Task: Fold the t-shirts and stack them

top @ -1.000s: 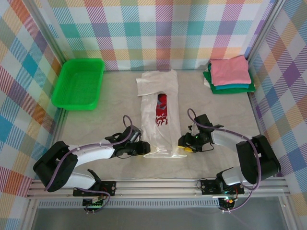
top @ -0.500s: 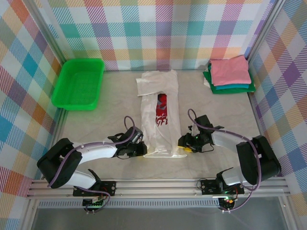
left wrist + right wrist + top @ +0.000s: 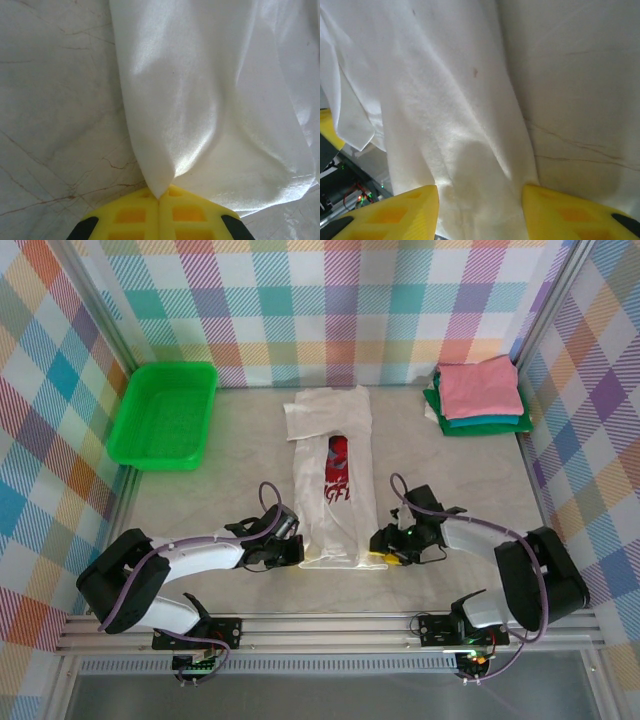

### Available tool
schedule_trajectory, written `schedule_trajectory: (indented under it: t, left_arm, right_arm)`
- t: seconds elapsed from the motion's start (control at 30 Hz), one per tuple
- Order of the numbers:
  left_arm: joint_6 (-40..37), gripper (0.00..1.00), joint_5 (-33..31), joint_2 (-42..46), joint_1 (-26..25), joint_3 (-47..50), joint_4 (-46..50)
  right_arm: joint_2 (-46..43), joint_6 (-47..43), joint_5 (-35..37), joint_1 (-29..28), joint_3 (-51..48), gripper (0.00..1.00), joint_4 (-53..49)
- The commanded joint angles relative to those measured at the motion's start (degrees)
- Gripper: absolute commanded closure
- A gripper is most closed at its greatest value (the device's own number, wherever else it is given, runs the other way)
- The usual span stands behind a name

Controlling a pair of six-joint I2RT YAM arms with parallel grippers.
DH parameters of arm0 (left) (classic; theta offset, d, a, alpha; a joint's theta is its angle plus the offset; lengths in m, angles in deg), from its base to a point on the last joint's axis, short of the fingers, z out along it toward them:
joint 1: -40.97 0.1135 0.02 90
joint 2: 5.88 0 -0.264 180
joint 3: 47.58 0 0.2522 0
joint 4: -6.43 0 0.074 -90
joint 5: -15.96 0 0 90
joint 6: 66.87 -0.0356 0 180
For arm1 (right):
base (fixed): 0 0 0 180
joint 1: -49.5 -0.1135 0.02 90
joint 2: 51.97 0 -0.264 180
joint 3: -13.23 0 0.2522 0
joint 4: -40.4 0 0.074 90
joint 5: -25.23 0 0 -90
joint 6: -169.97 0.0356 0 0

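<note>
The white t-shirt, folded into a long strip with its red-and-black print showing, lies in the middle of the table. The left gripper is pinched tight on its near left corner. The right gripper stands wide, straddling the near right edge. Folded pink, teal and green t-shirts sit stacked at the far right, and a green tray at the far left.

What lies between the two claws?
The near hem of the white t-shirt, in the top view: left claw shut on one corner, right claw open around the other.
</note>
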Motion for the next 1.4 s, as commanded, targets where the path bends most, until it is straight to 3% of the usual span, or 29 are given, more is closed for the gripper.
schedule_trajectory:
  t: [0.0, 0.17, 0.3, 0.43, 0.63, 0.8, 1.1, 1.23, 1.37]
  left_arm:
    - [-0.2, 1.0, -1.9, -0.8, -0.8, 1.0, -2.5]
    - [-0.2, 1.0, -3.1, -0.1, -0.8, 0.7, -1.1]
    - [1.3, 1.0, -7.3, 2.9, -0.9, 1.7, 1.3]
    - [-0.2, 1.0, -6.6, 5.3, -0.8, 2.3, -0.3]
    - [-3.9, 1.0, -4.4, 5.4, -0.9, 1.2, 2.1]
    - [-2.1, 1.0, -2.2, 6.3, -1.5, 3.3, 2.1]
    - [7.4, 1.0, -7.7, 19.0, -10.3, 6.4, 12.4]
    - [8.2, 1.0, -9.8, 24.9, -10.8, 5.7, 16.8]
    - [5.4, 1.0, -11.8, 23.6, -10.3, 0.7, 17.1]
  right_arm:
    - [2.4, 1.1, -1.4, -2.1, 0.3, 0.52, 2.2]
    - [2.5, 3.4, -0.1, -3.2, 0.0, 0.69, 5.0]
    - [0.8, 3.1, 3.0, -3.2, 0.5, 0.9, 2.3]
    - [-0.8, 1.7, 2.7, -3.2, 1.4, 0.99, 0.9]
    - [0.3, 0.4, 0.5, -3.6, 1.3, 1.0, 1.1]
    - [-0.4, 0.2, 2.1, -7.9, 1.3, 1.0, -1.8]
    - [-8.6, 6.5, 4.0, -13.9, -5.3, 1.0, -4.3]
    - [-14.4, 6.7, 6.4, -14.0, -4.6, 1.0, -9.1]
    - [-15.2, 5.1, 10.3, -13.4, 1.5, 1.0, -13.9]
